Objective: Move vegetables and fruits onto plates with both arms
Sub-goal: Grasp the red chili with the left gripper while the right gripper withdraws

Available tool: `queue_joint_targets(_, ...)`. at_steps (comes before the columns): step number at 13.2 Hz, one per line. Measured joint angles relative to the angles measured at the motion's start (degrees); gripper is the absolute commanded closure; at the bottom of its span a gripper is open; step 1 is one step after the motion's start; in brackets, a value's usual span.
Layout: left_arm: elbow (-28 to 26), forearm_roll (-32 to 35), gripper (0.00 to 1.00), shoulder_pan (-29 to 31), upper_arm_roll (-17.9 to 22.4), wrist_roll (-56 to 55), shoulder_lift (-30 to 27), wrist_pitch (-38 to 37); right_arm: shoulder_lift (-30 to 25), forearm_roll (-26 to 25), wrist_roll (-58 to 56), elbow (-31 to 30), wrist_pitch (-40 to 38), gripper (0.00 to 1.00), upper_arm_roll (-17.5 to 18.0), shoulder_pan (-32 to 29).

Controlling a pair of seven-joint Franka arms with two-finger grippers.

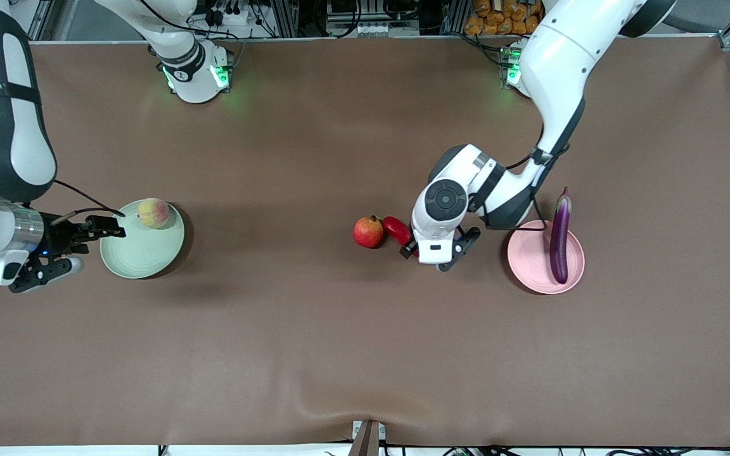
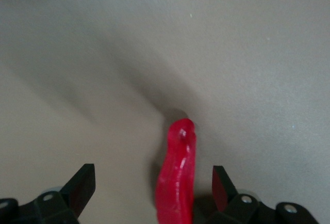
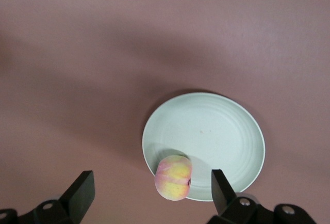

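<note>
Half done, I judge: the yellow-pink peach (image 1: 153,213) sits on the pale green plate's (image 1: 140,256) rim at the right arm's end of the brown table; the right gripper (image 3: 153,192) hangs over it, jaws wide, empty. The purple eggplant (image 1: 560,238) lies across the pink plate (image 1: 530,266). The left gripper (image 2: 153,185), wide, straddles the wrinkled red chili pepper (image 2: 178,175) mid-table beside the crowned red pomegranate-like fruit (image 1: 368,232). Next: close squarely on the chili.

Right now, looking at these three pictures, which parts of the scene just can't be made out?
- Front view: the left gripper and part of the red chili pepper are covered by the left arm's wrist.
- Left wrist view: the chili's lower end is cut off by the picture's edge.
- Front view: the eggplant hides part of the pink plate.
- Right wrist view: the right gripper shows only its fingertips; the peach covers part of the green plate's rim.
</note>
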Motion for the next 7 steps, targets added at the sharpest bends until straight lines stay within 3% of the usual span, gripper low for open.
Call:
queue_joint_targets(2,0.0,0.0,0.00,-0.3,0.0,-1.7,1.6,2.4,0.2,1.5,4.9,2.1,-1.0,0.00,0.1,1.9)
queue_joint_targets(4,0.1,0.0,0.15,-0.7,0.0,-2.6,3.3,3.5,0.8,5.1,13.2,2.7,-1.1,0.00,0.3,4.9)
queue_joint_targets(7,0.1,0.0,0.66,-0.8,0.0,-2.8,4.9,5.3,2.7,6.9,28.3,3.9,-0.2,0.00,0.5,12.2)
